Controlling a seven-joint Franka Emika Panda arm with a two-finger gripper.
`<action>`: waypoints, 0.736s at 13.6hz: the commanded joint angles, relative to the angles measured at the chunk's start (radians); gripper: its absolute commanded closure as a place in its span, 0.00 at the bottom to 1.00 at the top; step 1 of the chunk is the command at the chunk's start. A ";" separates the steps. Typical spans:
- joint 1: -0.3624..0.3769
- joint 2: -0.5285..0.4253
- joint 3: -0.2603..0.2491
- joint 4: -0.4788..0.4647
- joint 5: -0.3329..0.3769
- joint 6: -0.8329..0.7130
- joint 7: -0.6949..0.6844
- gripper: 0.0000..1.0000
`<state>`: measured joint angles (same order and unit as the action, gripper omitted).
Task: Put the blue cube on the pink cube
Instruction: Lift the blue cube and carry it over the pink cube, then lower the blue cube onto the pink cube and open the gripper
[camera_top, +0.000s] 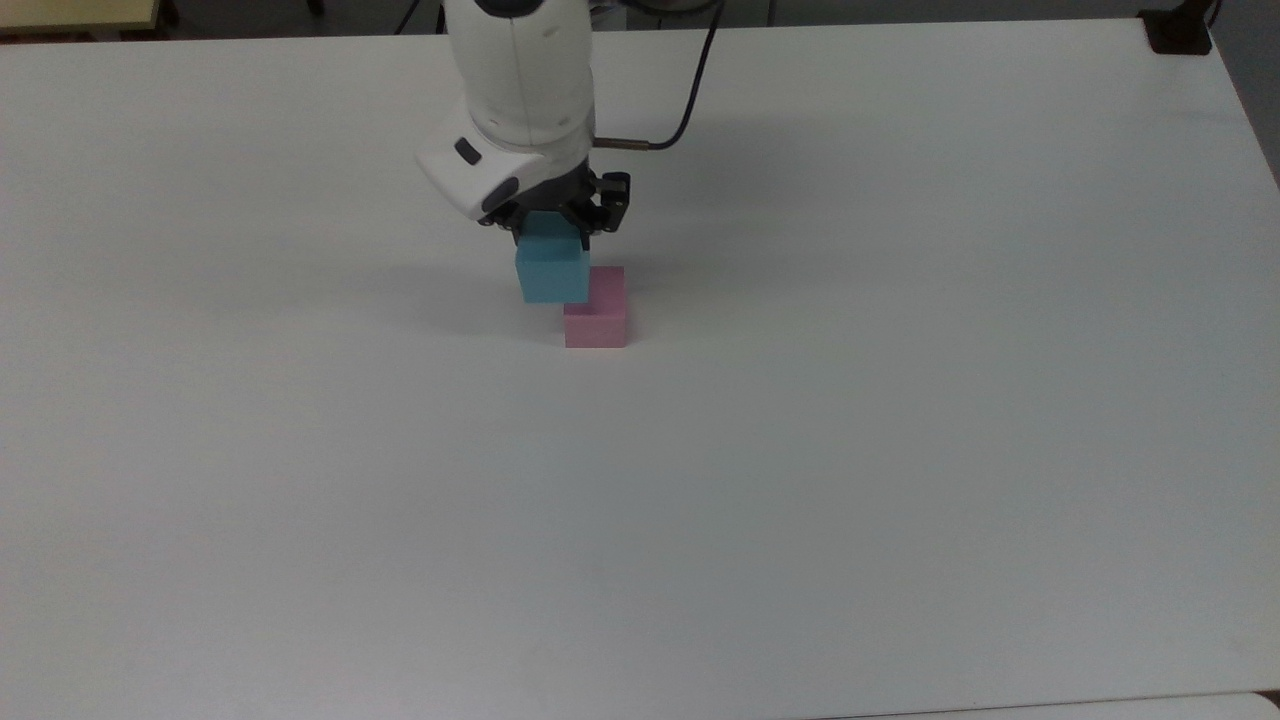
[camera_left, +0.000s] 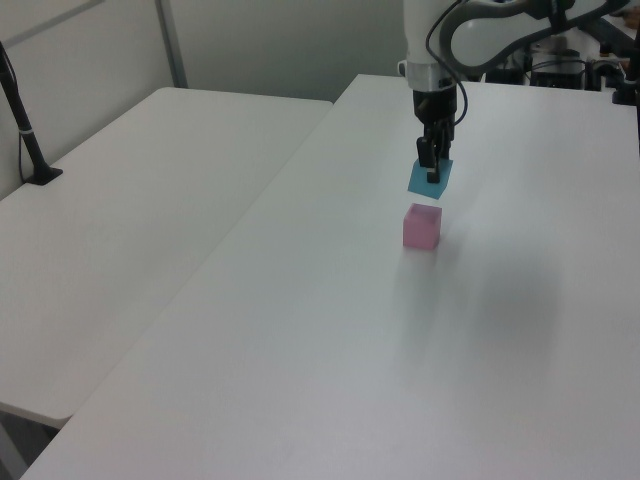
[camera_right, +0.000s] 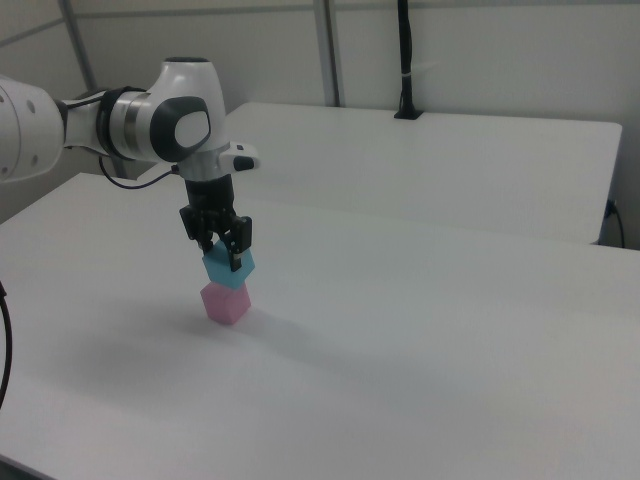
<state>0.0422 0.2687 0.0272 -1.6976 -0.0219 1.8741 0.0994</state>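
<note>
My gripper (camera_top: 553, 236) (camera_left: 432, 172) (camera_right: 226, 257) is shut on the blue cube (camera_top: 551, 272) (camera_left: 429, 180) (camera_right: 229, 269) and holds it in the air, tilted a little. The pink cube (camera_top: 598, 318) (camera_left: 421, 226) (camera_right: 225, 302) rests on the white table just below it. In the top view the blue cube covers the pink cube's upper left corner. A small gap between the two cubes shows in the left view; in the right view the blue cube hangs almost straight above the pink one.
The white table (camera_top: 800, 450) stretches wide around the cubes. A second white table (camera_left: 130, 180) stands beside it, with a black post (camera_left: 25, 130) (camera_right: 405, 60) mounted on it. A black clamp (camera_top: 1178, 30) sits at the top view's far right corner.
</note>
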 joint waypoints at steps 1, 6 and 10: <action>0.028 0.027 -0.007 0.026 -0.001 0.014 0.023 0.39; 0.050 0.058 -0.007 0.024 -0.003 0.014 0.037 0.38; 0.064 0.078 -0.006 0.024 -0.004 0.037 0.074 0.00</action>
<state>0.0852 0.3314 0.0273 -1.6864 -0.0219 1.8792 0.1121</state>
